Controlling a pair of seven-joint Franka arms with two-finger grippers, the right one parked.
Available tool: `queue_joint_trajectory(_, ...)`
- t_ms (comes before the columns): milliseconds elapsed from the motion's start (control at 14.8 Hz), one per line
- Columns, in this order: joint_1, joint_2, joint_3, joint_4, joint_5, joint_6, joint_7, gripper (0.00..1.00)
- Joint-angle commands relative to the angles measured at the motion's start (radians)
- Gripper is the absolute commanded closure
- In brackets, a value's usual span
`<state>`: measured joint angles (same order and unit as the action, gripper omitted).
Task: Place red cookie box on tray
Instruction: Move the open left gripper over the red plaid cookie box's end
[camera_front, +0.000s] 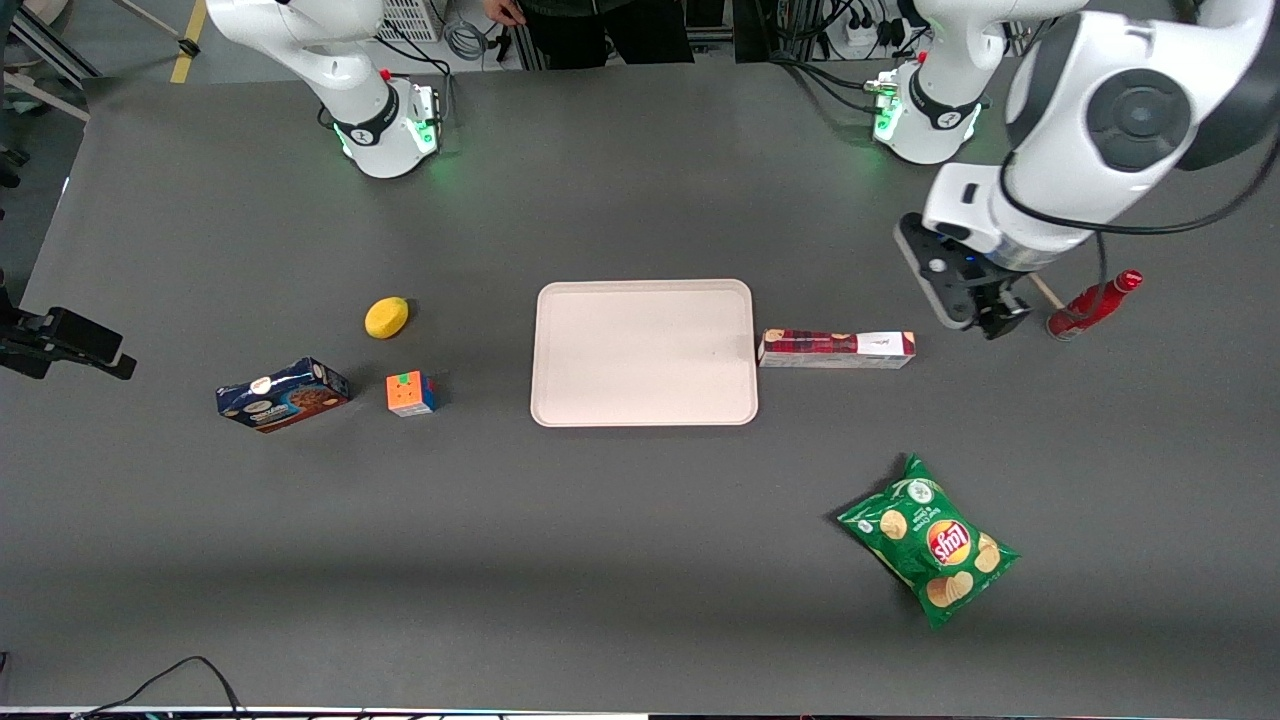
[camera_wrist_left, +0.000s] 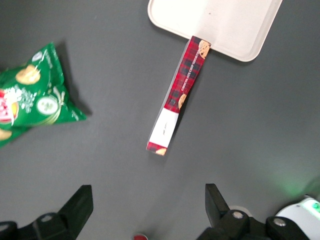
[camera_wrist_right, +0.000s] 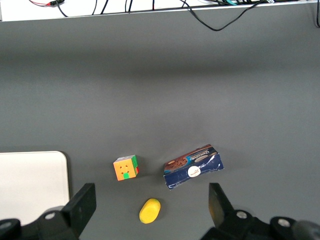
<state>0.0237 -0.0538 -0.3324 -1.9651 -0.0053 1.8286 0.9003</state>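
The red cookie box (camera_front: 836, 349) lies flat on the table, one end touching the rim of the pale pinkish-cream tray (camera_front: 644, 352); its white part points toward the working arm's end. In the left wrist view the box (camera_wrist_left: 178, 98) lies lengthwise, its plaid end at the tray's edge (camera_wrist_left: 240, 35). My left gripper (camera_front: 985, 315) hovers above the table beside the box's white end, between it and a red bottle. Its fingers (camera_wrist_left: 80, 202) stand wide apart with nothing between them; the gripper (camera_wrist_left: 149, 200) is open and apart from the box.
A red bottle (camera_front: 1093, 305) lies close to my gripper, toward the working arm's end. A green chip bag (camera_front: 930, 539) lies nearer the front camera. A blue cookie box (camera_front: 283, 394), a colour cube (camera_front: 410, 393) and a yellow lemon (camera_front: 386, 317) lie toward the parked arm's end.
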Motion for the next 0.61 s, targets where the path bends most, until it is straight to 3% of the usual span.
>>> queue_joint_trajectory(0,-0.007,-0.081,-0.028,-0.176,-0.004,0.17,0.089,0.0)
queue_joint_trajectory(271,-0.014,-0.097,-0.099,-0.313,-0.002,0.368,0.13,0.0)
queue_joint_trajectory(541,-0.016,-0.04,-0.168,-0.322,-0.002,0.434,0.134,0.0)
